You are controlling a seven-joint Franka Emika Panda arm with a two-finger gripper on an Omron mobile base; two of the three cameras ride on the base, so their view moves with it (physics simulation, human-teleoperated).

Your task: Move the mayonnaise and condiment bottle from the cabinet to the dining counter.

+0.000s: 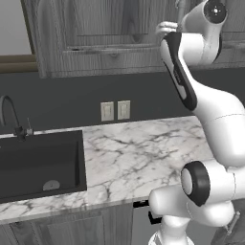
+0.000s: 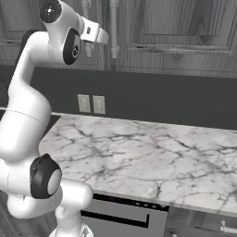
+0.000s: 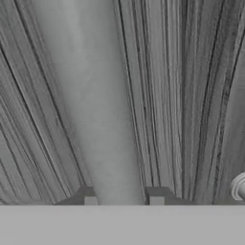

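Note:
The grey wood-grain cabinet (image 1: pixel 110 33) (image 2: pixel 185 28) hangs above the worktop with its doors closed. The mayonnaise and the condiment bottle are hidden behind those doors. The dining counter is out of view. My arm reaches up to the cabinet door. In the hand view my gripper (image 3: pixel 123 196) is shut on a round grey door handle (image 3: pixel 110 119), one dark fingertip on each side of it, with the door's wood grain (image 3: pixel 191 95) right behind. In the base views my white hand sits at that vertical handle (image 1: pixel 181 10) (image 2: pixel 86 48).
A second vertical handle (image 2: pixel 113 28) hangs just right of the gripped one; its end (image 3: pixel 239 186) shows beside my gripper. Below lie a marble worktop (image 1: pixel 143 153) (image 2: pixel 139 152), a black sink (image 1: pixel 38 162) with a faucet (image 1: pixel 12 115), and wall outlets (image 1: pixel 116 110).

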